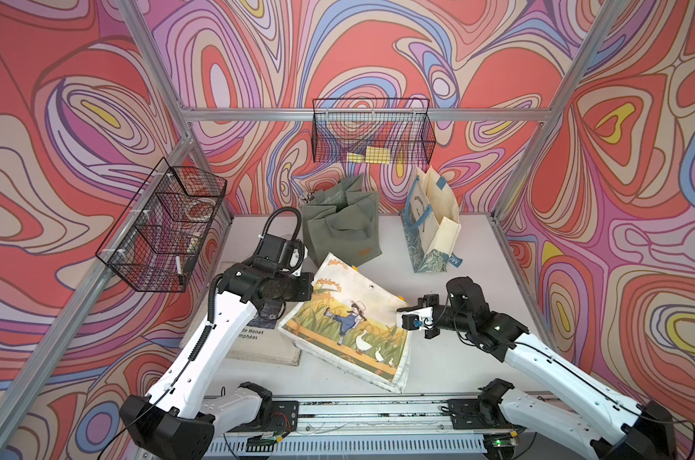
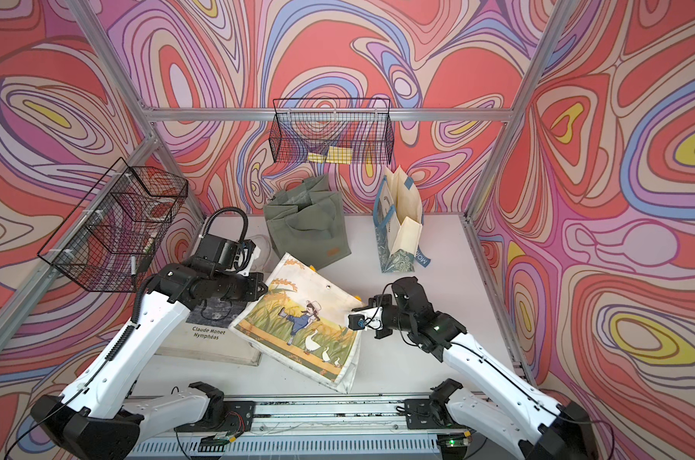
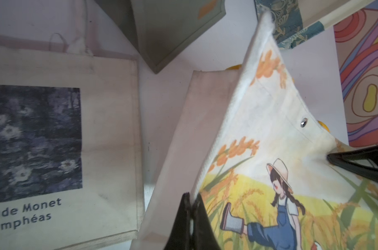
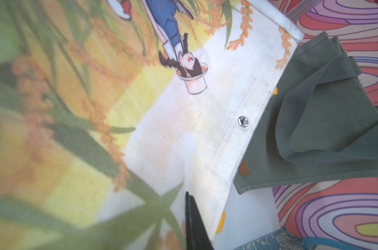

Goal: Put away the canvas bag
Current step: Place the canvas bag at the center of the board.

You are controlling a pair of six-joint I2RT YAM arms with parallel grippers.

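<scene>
Over the middle of the worktop (image 1: 449,358), we hold the canvas bag (image 1: 350,318) tilted, left fingers (image 3: 201,218) clenched on its side edge, right fingers (image 4: 193,220) clenched on its top corner.

Two arms share one silver base rail (image 1: 377,410) with black mounting plates. Left arm (image 1: 214,330): white moulded shells dotted with small dark screw holes, joined by black housings. A ribbed black hose (image 1: 286,208) arches over a boxy black wrist unit, and a thin black cable (image 1: 194,350) is clipped along the white shell. Right arm (image 1: 557,366): the same white shells and black joints, with a green indicator light (image 1: 497,327) on one housing. Its white wrist bracket (image 1: 423,312) carries a small black module.
</scene>
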